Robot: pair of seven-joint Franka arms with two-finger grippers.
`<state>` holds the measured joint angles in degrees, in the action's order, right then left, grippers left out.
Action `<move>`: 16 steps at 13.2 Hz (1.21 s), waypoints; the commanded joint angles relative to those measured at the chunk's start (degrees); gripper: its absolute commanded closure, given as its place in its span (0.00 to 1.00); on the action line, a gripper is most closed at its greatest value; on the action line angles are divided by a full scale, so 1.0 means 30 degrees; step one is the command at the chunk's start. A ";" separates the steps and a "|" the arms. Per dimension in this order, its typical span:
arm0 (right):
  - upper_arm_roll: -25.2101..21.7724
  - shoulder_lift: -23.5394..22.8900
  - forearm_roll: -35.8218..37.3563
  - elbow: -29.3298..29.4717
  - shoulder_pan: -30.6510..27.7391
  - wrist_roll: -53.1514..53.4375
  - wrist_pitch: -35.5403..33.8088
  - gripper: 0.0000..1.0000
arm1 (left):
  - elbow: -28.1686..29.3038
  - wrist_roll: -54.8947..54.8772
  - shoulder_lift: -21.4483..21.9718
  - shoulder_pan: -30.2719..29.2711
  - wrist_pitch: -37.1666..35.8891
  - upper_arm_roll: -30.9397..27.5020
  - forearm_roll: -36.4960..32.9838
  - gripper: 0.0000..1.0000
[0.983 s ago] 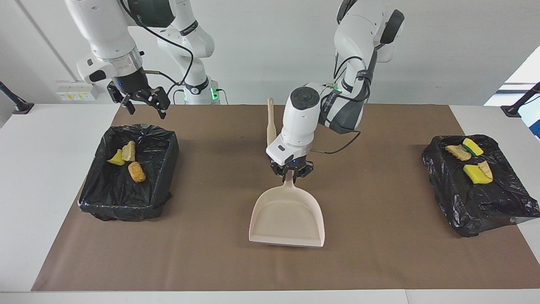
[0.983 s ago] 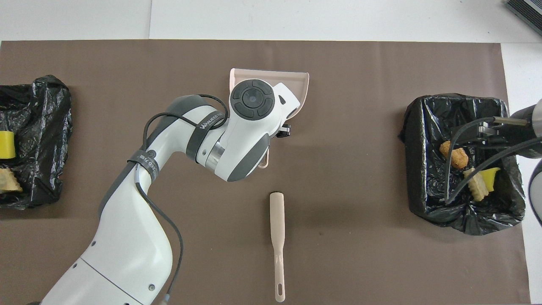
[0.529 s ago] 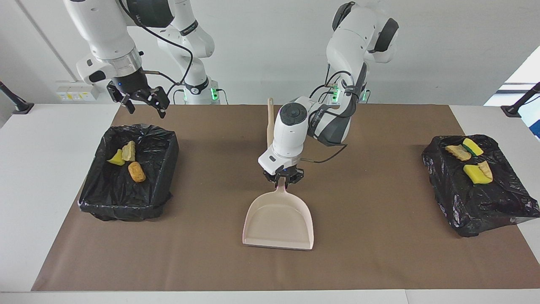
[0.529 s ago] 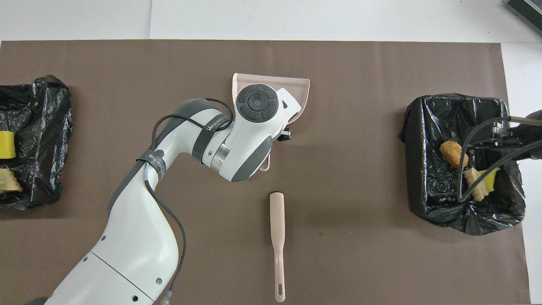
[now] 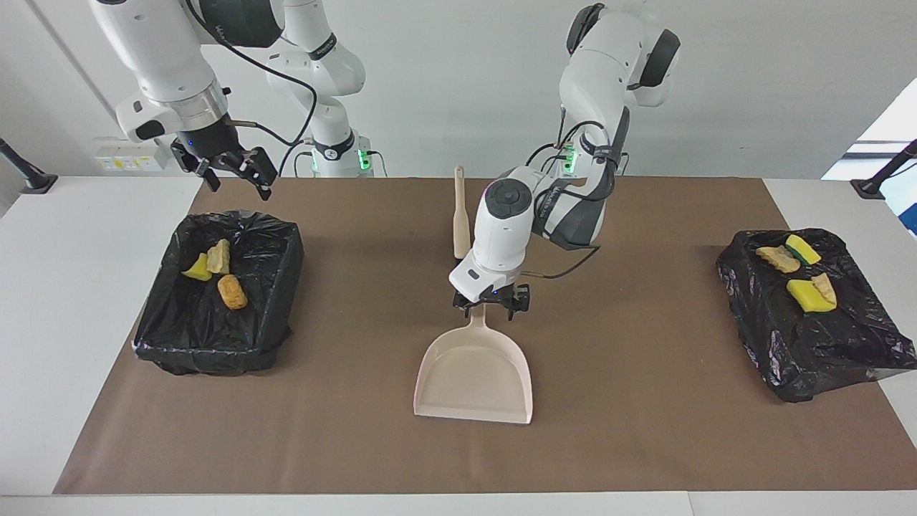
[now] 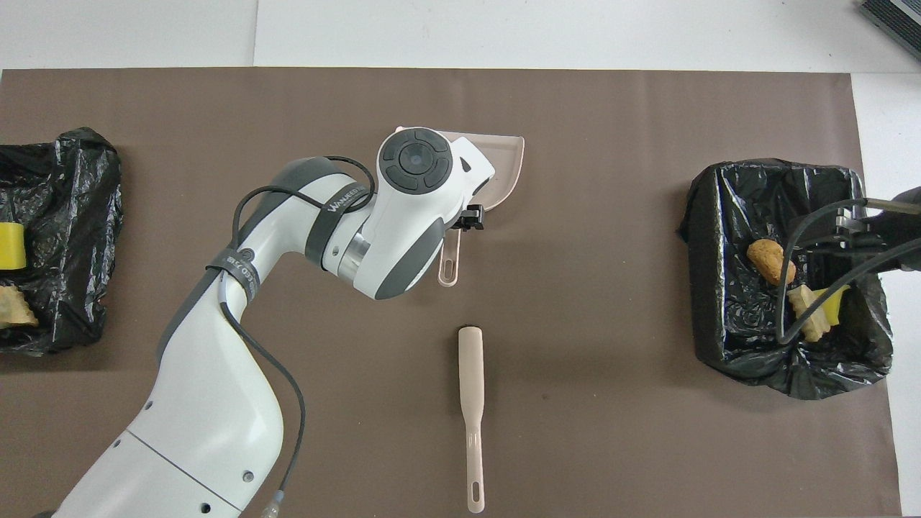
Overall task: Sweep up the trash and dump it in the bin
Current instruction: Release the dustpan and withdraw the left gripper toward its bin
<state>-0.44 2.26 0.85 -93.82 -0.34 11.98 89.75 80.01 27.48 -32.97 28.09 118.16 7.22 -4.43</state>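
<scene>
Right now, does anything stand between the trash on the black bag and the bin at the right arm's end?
Yes: the dustpan lies midway on the mat, the left gripper at its handle. The right gripper waits over the bin.

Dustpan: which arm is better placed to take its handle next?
Left. The left gripper hangs open right over the handle of the dustpan, while the right gripper is up over the bin at its own end.

White table (image 5: 86, 301), brown mat (image 5: 630, 401) (carrying dustpan (image 5: 474, 376), brush (image 6: 471, 410), bin, black bag).
</scene>
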 commanded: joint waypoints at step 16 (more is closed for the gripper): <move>-0.0089 0.0214 -0.0048 -0.0075 -0.0149 -0.0507 -0.0093 0.00 | 0.4620 -0.9833 1.2482 -0.7278 -0.9235 -0.0238 0.2087 0.00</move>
<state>-0.46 2.27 0.84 -93.81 -0.30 11.98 89.75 92.36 -0.50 0.95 8.75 93.20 6.55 -1.24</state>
